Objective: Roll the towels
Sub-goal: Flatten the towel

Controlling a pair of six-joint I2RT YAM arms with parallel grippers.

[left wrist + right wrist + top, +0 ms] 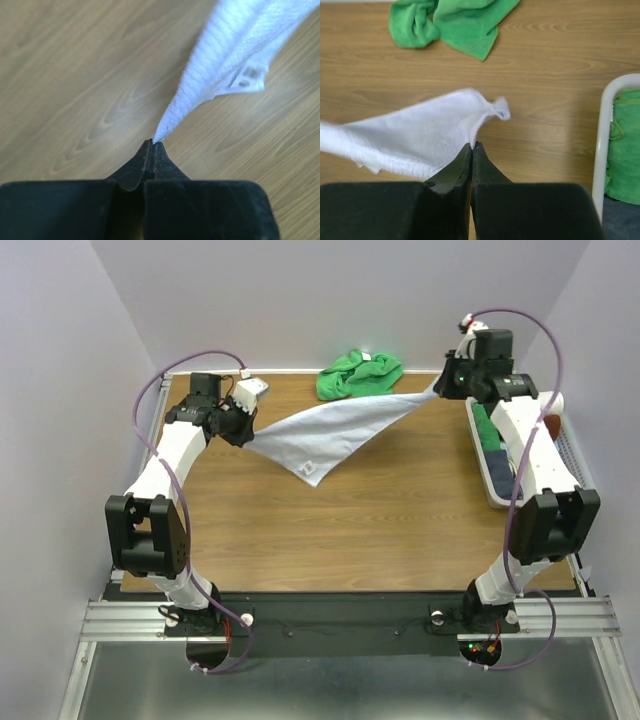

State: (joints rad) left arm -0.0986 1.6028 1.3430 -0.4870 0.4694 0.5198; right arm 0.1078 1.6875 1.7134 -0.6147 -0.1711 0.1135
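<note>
The pale towel (330,430) looks light, thin and wholly limp; it has no stiffness of its own, so it hangs wherever it is not held, and its lower corner, bearing the small label (309,466), droops toward the worktop (350,540); the nap probably gives the pads fair friction, and nothing about it is fragile. Corners and hems are the sensible places to take it, since a pinch there lets the cloth be drawn flat before rolling; a pinch in the middle would only bunch it.

It is stretched between the two arms, above the far half of the worktop. The left jaws are pressed together on its left corner, the cloth tapering to a thin point right at their tips; the right jaws are likewise together, clamped on the opposite edge with a small tuft of corner poking past them. Both holds take very little cloth, so a hard pull might slip one free.

The green towel (358,375) lies crumpled at the far edge of the worktop, apart from both jaws, just beyond the stretched cloth.
</note>
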